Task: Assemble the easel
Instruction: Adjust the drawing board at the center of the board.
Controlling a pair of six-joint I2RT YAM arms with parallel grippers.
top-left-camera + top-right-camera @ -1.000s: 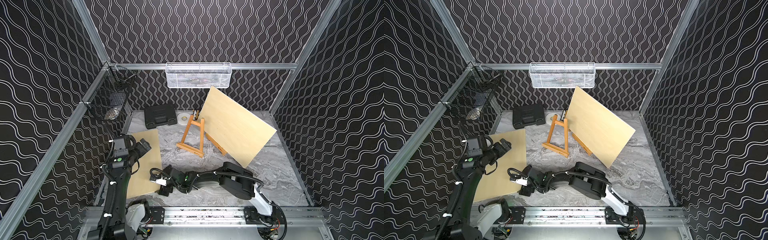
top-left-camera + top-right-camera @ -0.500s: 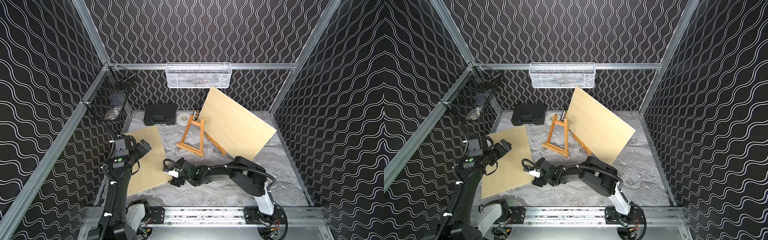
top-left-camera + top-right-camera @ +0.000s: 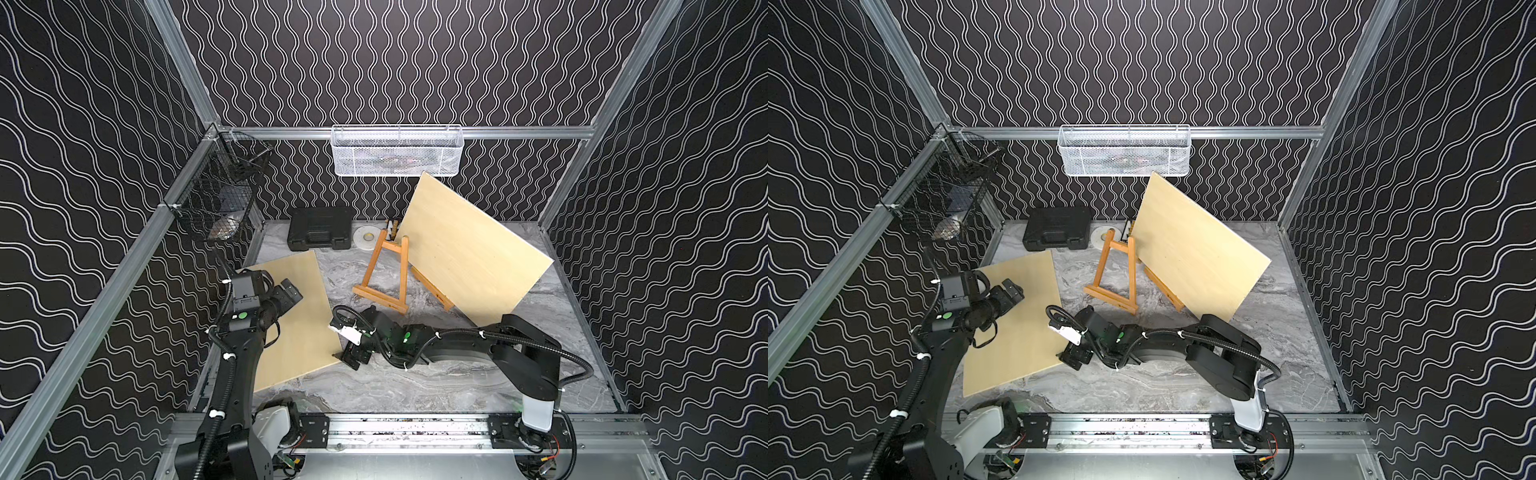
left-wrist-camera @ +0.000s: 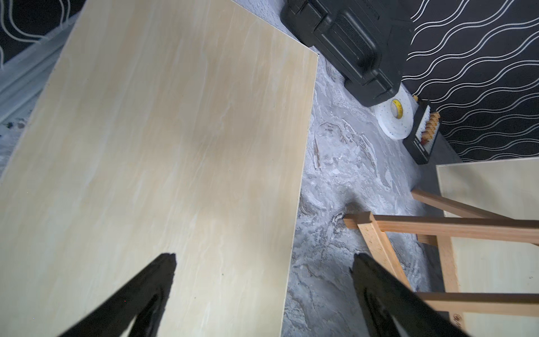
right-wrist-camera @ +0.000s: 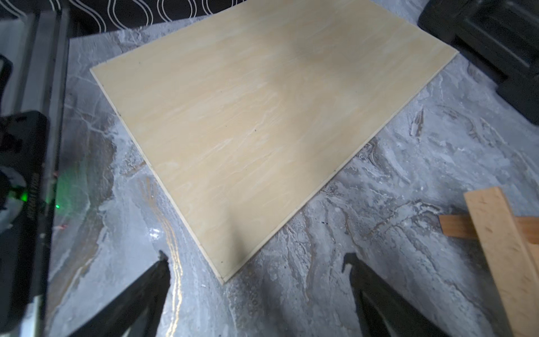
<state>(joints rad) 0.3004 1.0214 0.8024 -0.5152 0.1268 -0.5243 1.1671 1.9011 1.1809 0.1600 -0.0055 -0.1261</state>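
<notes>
1. Easel (image 3: 384, 276): wooden A-frame, upright at mid-surface (image 3: 415, 386), ledge bar facing the arms. It carries no board, so the assembly looks unfinished.
2. Leaning panel (image 3: 473, 253): large pale board, tilted, lower edge on the ledge of a second easel, to the right of the empty one. It hides most of that second easel.
3. Flat panel (image 3: 307, 332): lies flat near the left arm and shows only a thin edge to grasp.
4. Left pincer (image 4: 264, 258): raised over the flat panel, jaws spread wide and empty, probably waiting to steady or receive the board.
5. Right pincer (image 5: 256, 259): low beside the flat panel's near corner, jaws wide apart, nothing held. It is likely placed there because the corner is the easiest edge to catch.
6. Black case (image 3: 321, 228) and tape roll (image 3: 366, 238): against the back wall, apart from the work.
</notes>
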